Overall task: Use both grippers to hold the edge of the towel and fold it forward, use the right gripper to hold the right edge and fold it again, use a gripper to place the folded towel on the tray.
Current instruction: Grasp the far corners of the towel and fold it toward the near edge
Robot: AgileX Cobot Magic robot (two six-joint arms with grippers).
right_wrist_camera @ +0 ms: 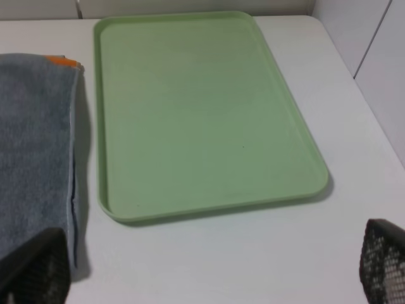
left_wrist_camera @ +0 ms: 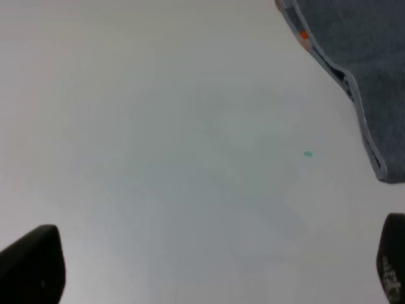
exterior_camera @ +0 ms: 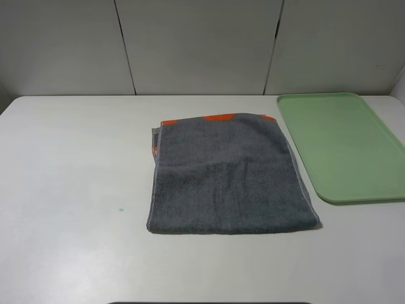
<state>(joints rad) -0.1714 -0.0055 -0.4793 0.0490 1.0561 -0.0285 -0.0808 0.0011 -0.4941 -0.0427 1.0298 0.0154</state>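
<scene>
A grey towel [exterior_camera: 231, 174] lies flat near the middle of the white bench [exterior_camera: 69, 164], already doubled over once, so that a lower layer with orange patches peeks out along its far edge and at its far left corner. The near edge is a soft fold, and pale stitched hems run down both sides. Just to the right of it sits a light green tray [exterior_camera: 342, 142], rectangular with a low raised rim and rounded corners, set at a slight angle to the towel. The towel's right hem runs close beside the tray's left rim, and the right wrist view shows a narrow strip of bench between them. A tiny teal speck [exterior_camera: 120, 209] marks the bench to the left of the towel, well apart from it. Neither arm appears in the high view. In the left wrist view the left fingers [left_wrist_camera: 31, 266] show as two dark tips spread wide over bare bench, holding nothing, with the towel's left hem off to one side. In the right wrist view the right fingers [right_wrist_camera: 383, 259] are also spread wide and empty, one tip over the towel's near right corner, the other over bare bench off the tray's near right corner. White wall panels [exterior_camera: 196, 44] stand behind the bench
</scene>
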